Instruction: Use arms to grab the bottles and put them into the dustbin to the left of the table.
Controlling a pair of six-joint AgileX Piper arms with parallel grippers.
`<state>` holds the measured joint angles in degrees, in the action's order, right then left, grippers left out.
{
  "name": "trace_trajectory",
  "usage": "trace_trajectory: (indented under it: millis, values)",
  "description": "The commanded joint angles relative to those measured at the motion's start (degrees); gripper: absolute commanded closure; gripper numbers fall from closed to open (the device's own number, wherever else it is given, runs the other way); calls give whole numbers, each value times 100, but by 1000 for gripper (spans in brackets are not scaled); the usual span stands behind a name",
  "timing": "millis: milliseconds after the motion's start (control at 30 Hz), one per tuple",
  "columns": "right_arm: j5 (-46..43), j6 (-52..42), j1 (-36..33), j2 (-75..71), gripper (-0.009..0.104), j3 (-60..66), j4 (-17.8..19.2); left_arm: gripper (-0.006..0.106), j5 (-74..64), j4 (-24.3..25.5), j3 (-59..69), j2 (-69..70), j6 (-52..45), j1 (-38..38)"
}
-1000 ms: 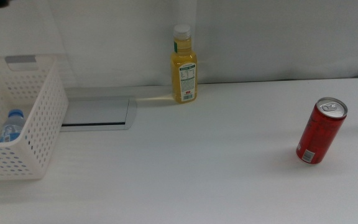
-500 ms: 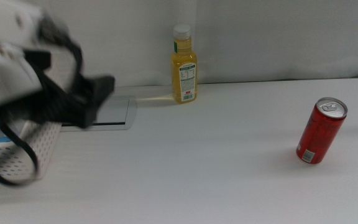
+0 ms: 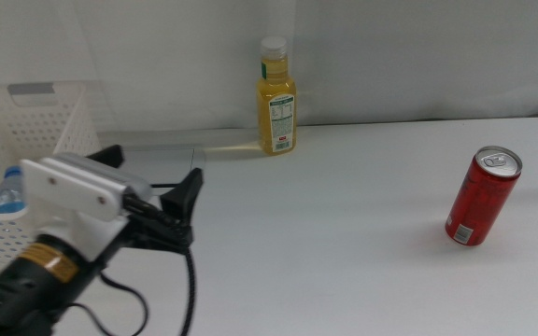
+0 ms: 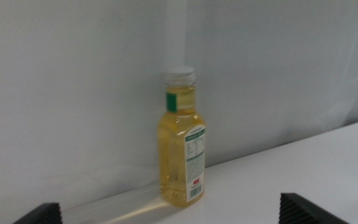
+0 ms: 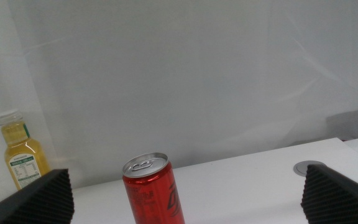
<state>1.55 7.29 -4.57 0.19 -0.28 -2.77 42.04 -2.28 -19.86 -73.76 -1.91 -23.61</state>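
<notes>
Left gripper (image 3: 152, 191) open, empty, beside dustbin (image 3: 59, 121); water bottle (image 3: 7, 189) half hidden inside; right gripper open.

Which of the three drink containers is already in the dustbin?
The small clear water bottle with the blue cap: it sits inside the white dustbin. The yellow juice bottle and the red can stand upright on the table.

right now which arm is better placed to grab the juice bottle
Left, probably. The left gripper is out over the table, fingers open and aimed at the juice bottle. The right gripper faces the red can.
</notes>
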Motion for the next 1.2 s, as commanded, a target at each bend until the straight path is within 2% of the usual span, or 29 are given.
trace_trajectory:
  millis: [0,167,300,533,1167]
  values:
    - [-28,-23,42,-182,-8,235,66,10,1000,169,-4,-622,445,-39]
    - [-28,-23,42,-182,-8,235,66,10,1923,228,-421,-2153,732,-39]
    - [-28,-23,42,-182,-8,235,66,10,1913,307,-997,-2818,873,-39]
    - [-16,-23,42,-182,-8,235,66,10,1006,744,-2484,-3759,1054,-39]
    - [-16,-23,42,-182,-8,235,66,10,13,744,-5501,-5910,1378,-39]
